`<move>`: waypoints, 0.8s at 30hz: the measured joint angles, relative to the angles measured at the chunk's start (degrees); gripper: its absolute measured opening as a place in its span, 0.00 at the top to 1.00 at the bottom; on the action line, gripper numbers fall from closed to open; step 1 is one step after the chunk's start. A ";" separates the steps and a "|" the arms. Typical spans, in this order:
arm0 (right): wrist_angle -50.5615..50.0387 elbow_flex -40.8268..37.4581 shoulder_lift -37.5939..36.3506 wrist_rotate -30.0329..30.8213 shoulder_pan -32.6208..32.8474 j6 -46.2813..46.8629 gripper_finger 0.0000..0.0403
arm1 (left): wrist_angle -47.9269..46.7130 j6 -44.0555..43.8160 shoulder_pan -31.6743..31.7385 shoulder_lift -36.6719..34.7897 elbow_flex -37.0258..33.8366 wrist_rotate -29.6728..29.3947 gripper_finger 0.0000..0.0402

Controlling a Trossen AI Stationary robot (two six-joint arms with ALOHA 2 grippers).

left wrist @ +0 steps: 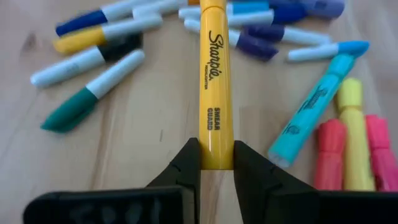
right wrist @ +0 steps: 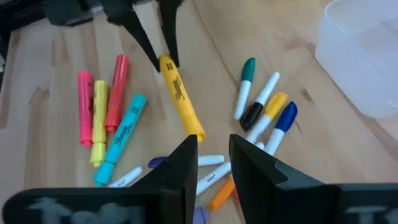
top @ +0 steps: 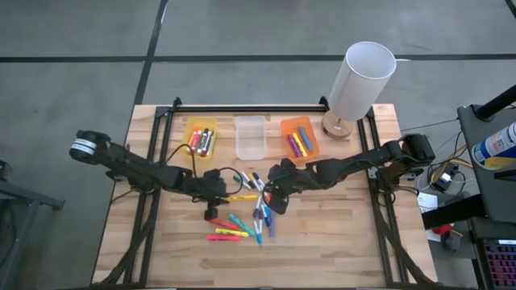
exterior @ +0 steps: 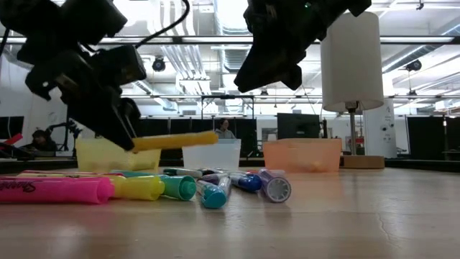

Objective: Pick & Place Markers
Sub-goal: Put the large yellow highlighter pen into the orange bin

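My left gripper (top: 216, 196) is shut on a yellow highlighter (top: 243, 197), which hovers above the table in the low view (exterior: 176, 140). Many markers (top: 242, 224) lie flat on the wood in a loose heap: pink, yellow, red and teal highlighters (right wrist: 106, 118), and thin blue, green, purple and white-bodied pens (left wrist: 93, 62). My right gripper (top: 274, 197) hangs open and empty above the heap's right part (right wrist: 214, 158), high over the table in the low view (exterior: 273, 50). My left gripper pinches the yellow highlighter by one end (left wrist: 216, 149) between its two fingers (left wrist: 186, 165). The fingers lie along the barrel, slanting down from the table's left. The highlighter sticks out level toward the right, lifted clear of the table (exterior: 180, 139).
Three small bins stand in a row at the far side: a yellow bin (top: 201, 138) with markers, a clear bin (top: 250, 137), and an orange bin (top: 299, 138) with markers. A white-shaded lamp (top: 359, 80) stands at the far right corner. Bare wood (top: 339, 234) lies at the near right.
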 joint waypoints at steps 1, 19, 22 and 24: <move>-1.22 0.24 -0.13 -0.06 0.00 0.26 0.78 | -0.88 0.00 0.02 -0.96 0.00 -0.04 0.85; 1.93 1.18 -0.99 -3.83 0.02 2.05 0.68 | 0.10 1.77 0.02 -22.33 0.04 -3.28 0.84; 9.12 1.18 -0.93 -5.99 0.02 -0.62 0.60 | 2.08 2.09 0.02 -24.76 0.07 -3.26 0.84; 14.00 1.18 -0.93 -6.02 0.02 -2.97 0.55 | 3.45 2.35 0.02 -25.96 0.07 -3.26 0.84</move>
